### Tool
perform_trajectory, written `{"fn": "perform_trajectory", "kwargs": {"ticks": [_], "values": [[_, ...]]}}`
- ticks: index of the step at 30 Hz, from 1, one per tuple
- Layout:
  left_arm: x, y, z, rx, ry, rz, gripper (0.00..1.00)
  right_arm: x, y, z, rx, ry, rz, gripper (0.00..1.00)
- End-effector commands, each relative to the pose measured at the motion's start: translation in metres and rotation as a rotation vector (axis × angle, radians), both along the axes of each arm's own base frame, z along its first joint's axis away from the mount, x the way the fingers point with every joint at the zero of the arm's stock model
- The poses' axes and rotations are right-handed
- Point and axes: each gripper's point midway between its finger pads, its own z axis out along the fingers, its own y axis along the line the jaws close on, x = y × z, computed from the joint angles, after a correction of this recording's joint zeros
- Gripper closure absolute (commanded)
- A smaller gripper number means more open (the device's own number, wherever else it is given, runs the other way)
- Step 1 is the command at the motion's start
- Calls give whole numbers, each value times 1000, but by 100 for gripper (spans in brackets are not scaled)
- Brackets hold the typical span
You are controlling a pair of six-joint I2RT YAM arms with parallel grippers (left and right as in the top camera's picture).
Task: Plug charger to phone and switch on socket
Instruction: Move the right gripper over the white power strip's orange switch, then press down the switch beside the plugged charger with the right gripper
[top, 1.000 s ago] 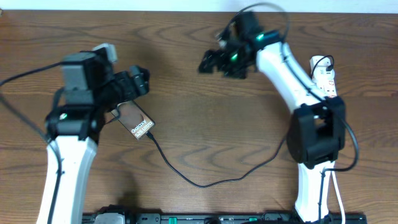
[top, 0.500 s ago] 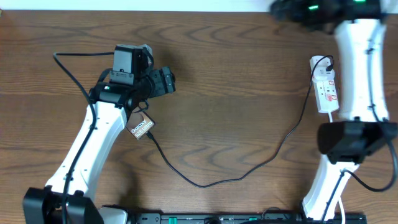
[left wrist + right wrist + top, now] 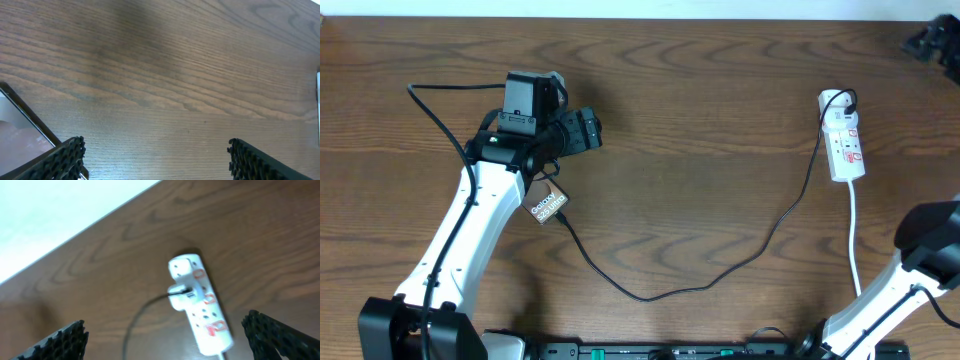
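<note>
1. So overhead, the phone point(image 3: 547, 204) sat on the table's point(image 3: 700, 150) left side, and the charger point(image 3: 650, 292) looped from it over to the socket point(image 3: 844, 140) on the right. The right gripper point(image 3: 932, 40) barely peeked in at the top-right corner.
2. Left wrist: the left gripper point(image 3: 156, 159) was spread wide with nothing between the jaws, and the phone's corner showed at the left edge.
3. Right wrist: the jaws were apart and empty, with the socket down below.

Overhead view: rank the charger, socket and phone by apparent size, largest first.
1. charger, by length.
2. socket.
3. phone, though the left arm hides part of it, so socket versus phone is unsure.
</note>
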Motion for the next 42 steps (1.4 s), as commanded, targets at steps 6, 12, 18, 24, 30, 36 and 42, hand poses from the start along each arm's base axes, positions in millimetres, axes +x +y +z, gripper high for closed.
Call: {"fn": "perform_trajectory", "kwargs": {"ticks": [6,12,18,24,30,36,42], "values": [[6,0,8,8,-24,9,10,-12,11,-47,-28,45,214,1],[5,0,8,8,-24,9,10,-11,20,-100,25,100,233,1],[5,0,7,9,-22,9,10,-9,31,-125,83,91,257,1],[4,1,7,10,-17,8,10,-12,38,-155,101,113,265,1],[4,1,6,11,-14,9,10,-11,51,-170,136,95,290,1],[3,1,6,11,-10,8,10,-6,57,-172,116,92,306,1],[0,3,3,21,4,13,10,-4,51,-179,57,129,270,1]]}}
